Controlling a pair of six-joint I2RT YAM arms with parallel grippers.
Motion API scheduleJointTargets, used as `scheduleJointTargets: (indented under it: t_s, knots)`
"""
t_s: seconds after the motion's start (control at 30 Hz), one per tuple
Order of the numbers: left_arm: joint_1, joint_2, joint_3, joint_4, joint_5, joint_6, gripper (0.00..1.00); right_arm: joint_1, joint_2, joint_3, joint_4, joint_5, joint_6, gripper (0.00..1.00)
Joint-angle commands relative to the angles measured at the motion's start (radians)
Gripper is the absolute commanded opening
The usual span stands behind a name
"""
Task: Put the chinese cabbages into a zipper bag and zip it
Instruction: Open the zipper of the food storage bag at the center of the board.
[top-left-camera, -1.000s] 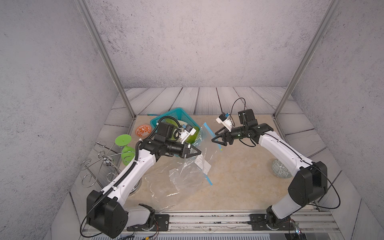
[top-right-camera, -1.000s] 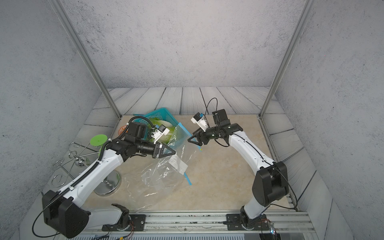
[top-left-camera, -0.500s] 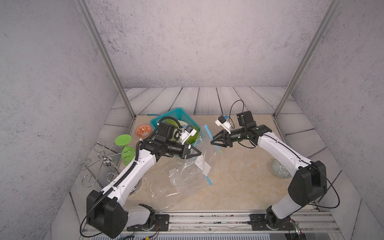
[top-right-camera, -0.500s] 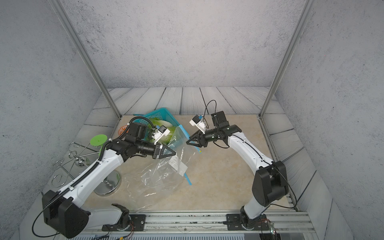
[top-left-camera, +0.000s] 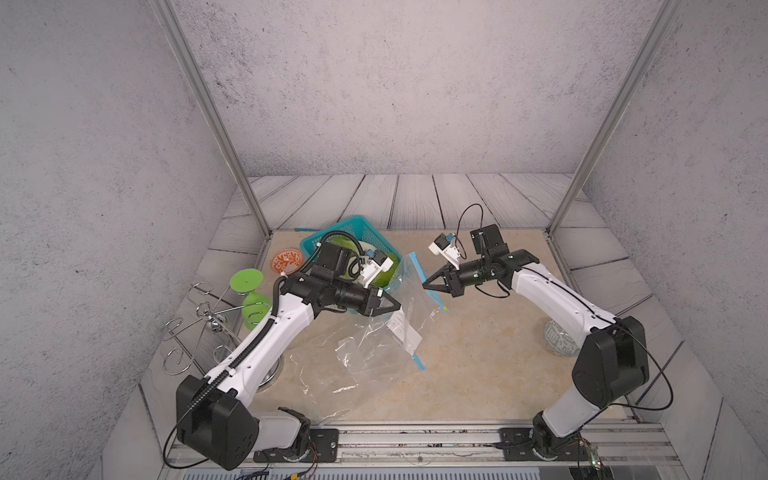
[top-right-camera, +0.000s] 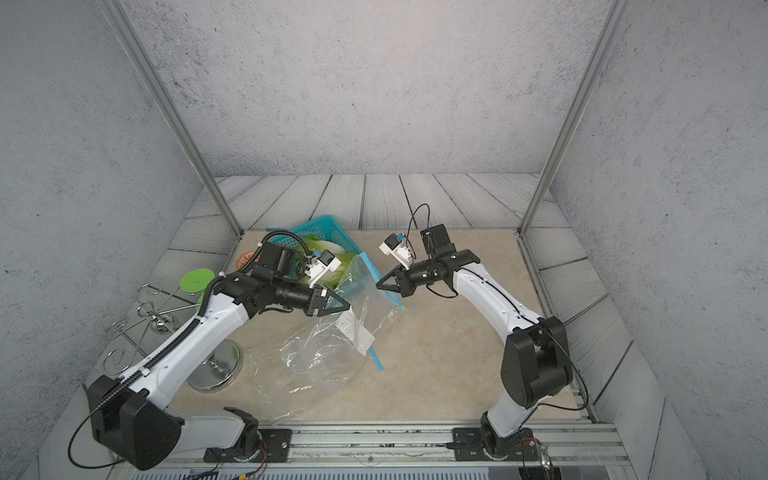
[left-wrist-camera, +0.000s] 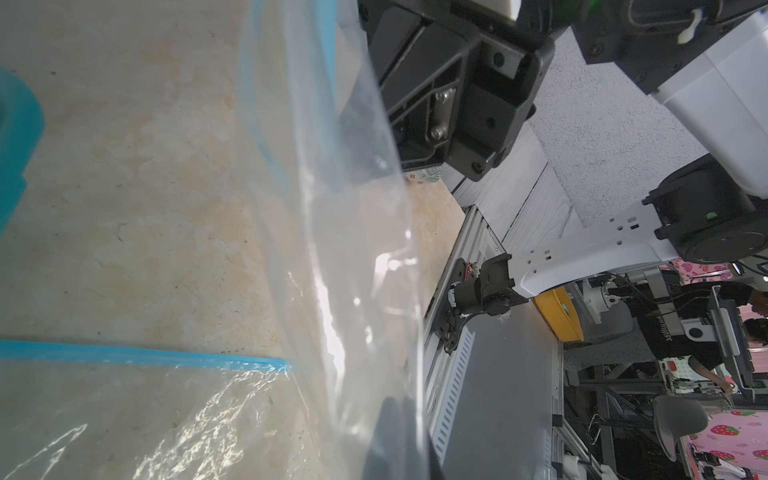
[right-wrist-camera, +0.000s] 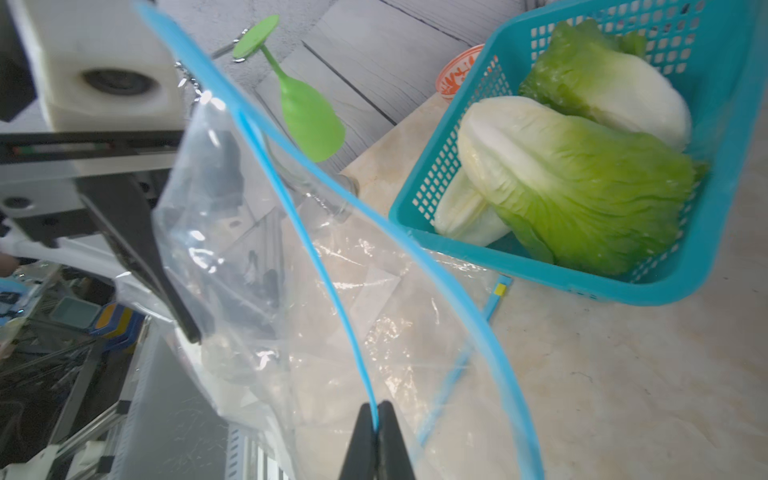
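A clear zipper bag (top-left-camera: 374, 353) with a blue zip strip (right-wrist-camera: 316, 249) lies crumpled mid-table, its mouth lifted between both arms. My left gripper (top-left-camera: 397, 308) is shut on one clear side of the mouth; in the left wrist view its dark fingers (left-wrist-camera: 395, 440) show blurred behind the plastic. My right gripper (right-wrist-camera: 377, 432) is shut on the blue strip of the opposite side, also seen in a top view as the right gripper (top-right-camera: 378, 286). The chinese cabbages (right-wrist-camera: 582, 183) lie in a teal basket (right-wrist-camera: 623, 286) just behind the bag, outside it.
A green plastic goblet (top-left-camera: 249, 291) and a wire rack (top-left-camera: 199, 324) stand at the left. An orange patterned dish (top-left-camera: 286, 261) sits beside the basket (top-left-camera: 357, 232). A patterned round object (top-left-camera: 559, 338) lies behind the right arm. Metal posts rise at the back corners.
My right gripper has shut at the bag's mouth on the blue zip strip. The left arm has held still, gripping the bag.
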Motion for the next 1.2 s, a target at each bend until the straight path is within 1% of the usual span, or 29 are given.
scheduleJointTargets:
  t_s: [0.0, 0.07, 0.13, 0.2, 0.23, 0.27, 0.33, 0.4, 0.43, 0.5, 0.53, 0.6, 0.67, 0.7, 0.73, 0.77, 0.8, 0.87, 0.97, 1.07, 1.17]
  knots:
    - [0.007, -0.009, 0.043, -0.045, -0.075, 0.029, 0.03, 0.003, 0.024, 0.009, 0.030, 0.061, 0.117, 0.00]
    - [0.041, -0.015, 0.073, -0.076, -0.162, -0.010, 0.14, 0.004, 0.023, -0.005, 0.073, 0.035, 0.229, 0.00]
    - [0.093, -0.031, 0.092, -0.084, -0.189, -0.051, 0.22, 0.004, 0.026, -0.004, 0.086, 0.010, 0.329, 0.00]
    - [0.132, -0.053, 0.108, -0.101, -0.260, -0.095, 0.38, 0.007, 0.018, -0.014, 0.097, -0.001, 0.431, 0.00]
    - [0.144, -0.060, 0.119, -0.123, -0.298, -0.106, 0.43, 0.009, 0.009, -0.030, 0.117, 0.002, 0.482, 0.00]
    - [0.155, -0.066, 0.137, -0.158, -0.360, -0.119, 0.47, 0.010, -0.008, -0.067, 0.176, 0.007, 0.581, 0.00]
    - [0.166, -0.079, 0.172, -0.229, -0.511, -0.141, 0.51, 0.022, -0.038, -0.151, 0.335, 0.048, 0.811, 0.00]
    - [0.166, -0.090, 0.210, -0.307, -0.669, -0.148, 0.51, 0.051, -0.065, -0.243, 0.490, 0.117, 1.028, 0.00]
    - [0.164, -0.096, 0.229, -0.344, -0.727, -0.150, 0.51, 0.074, -0.074, -0.282, 0.555, 0.155, 1.131, 0.00]
    - [0.154, -0.117, 0.248, -0.381, -0.767, -0.142, 0.50, 0.118, -0.098, -0.352, 0.657, 0.250, 1.329, 0.00]
    - [0.137, -0.133, 0.247, -0.387, -0.780, -0.149, 0.50, 0.145, -0.107, -0.388, 0.742, 0.290, 1.424, 0.00]
    - [0.076, -0.168, 0.218, -0.376, -0.755, -0.174, 0.50, 0.188, -0.129, -0.421, 0.803, 0.378, 1.554, 0.00]
    - [-0.019, -0.206, 0.153, -0.336, -0.706, -0.234, 0.51, 0.219, -0.151, -0.431, 0.826, 0.448, 1.624, 0.00]
    - [-0.062, -0.221, 0.112, -0.305, -0.681, -0.270, 0.53, 0.230, -0.162, -0.429, 0.813, 0.477, 1.643, 0.00]
    - [-0.107, -0.237, 0.063, -0.261, -0.655, -0.311, 0.58, 0.242, -0.174, -0.426, 0.803, 0.507, 1.657, 0.00]
    - [-0.152, -0.246, 0.018, -0.221, -0.654, -0.350, 0.66, 0.254, -0.189, -0.429, 0.782, 0.537, 1.672, 0.00]
    - [-0.185, -0.245, -0.007, -0.194, -0.668, -0.376, 0.69, 0.264, -0.199, -0.431, 0.771, 0.555, 1.688, 0.00]
    - [-0.243, -0.228, -0.037, -0.151, -0.702, -0.407, 0.71, 0.278, -0.207, -0.443, 0.781, 0.569, 1.739, 0.00]
    - [-0.280, -0.193, -0.064, -0.066, -0.737, -0.442, 0.72, 0.308, -0.209, -0.446, 0.777, 0.595, 1.785, 0.00]
    - [-0.294, -0.157, -0.072, 0.006, -0.753, -0.471, 0.74, 0.338, -0.211, -0.457, 0.787, 0.634, 1.821, 0.00]
    - [-0.301, -0.138, -0.101, 0.047, -0.755, -0.493, 0.73, 0.347, -0.203, -0.459, 0.820, 0.633, 1.850, 0.00]
